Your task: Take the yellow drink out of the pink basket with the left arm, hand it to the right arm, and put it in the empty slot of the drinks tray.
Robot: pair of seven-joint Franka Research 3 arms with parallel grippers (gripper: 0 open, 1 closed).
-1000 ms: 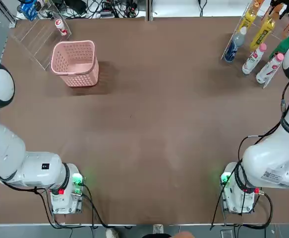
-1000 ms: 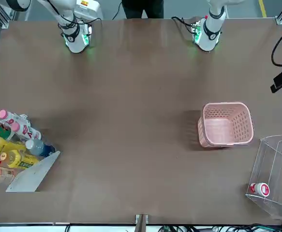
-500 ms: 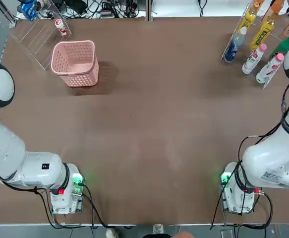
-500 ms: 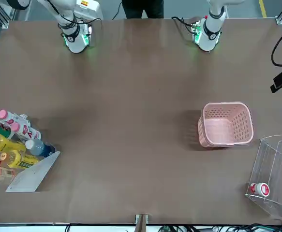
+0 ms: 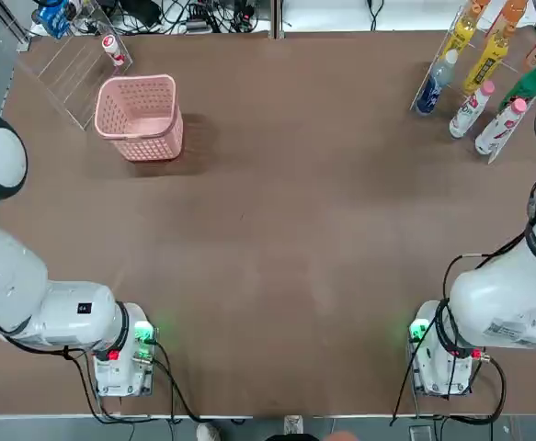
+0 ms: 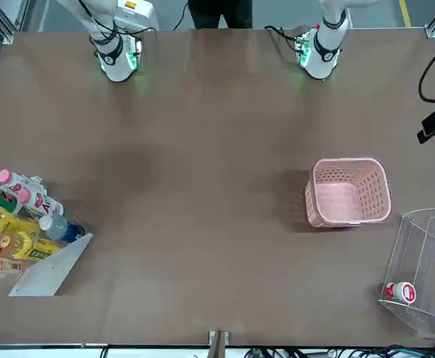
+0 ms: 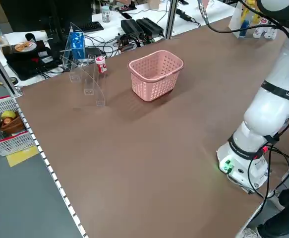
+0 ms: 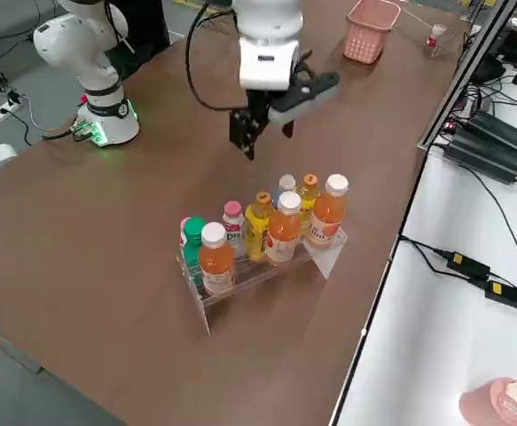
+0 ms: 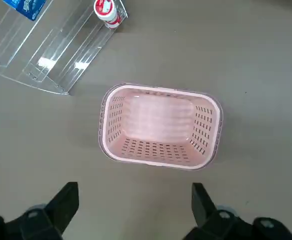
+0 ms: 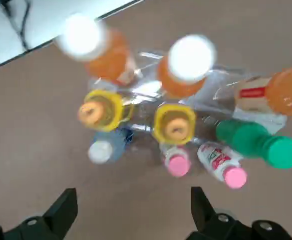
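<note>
The pink basket stands at the far left with nothing in it. My left gripper hovers open above it. The drinks tray sits at the far right. Two yellow bottles lie in neighbouring lanes among blue, pink-capped, green and orange ones. I cannot tell which of the two is the yellow drink. My right gripper hangs open above the tray, holding nothing. No empty slot shows.
A clear acrylic box with one small red-white bottle stands beside the basket at the far left corner. Cables and gear lie beyond the far edge. A person stands behind the arm bases.
The right arm's upper part has shifted slightly toward the table's right edge. Basket, tray bottles and left arm look unchanged.
</note>
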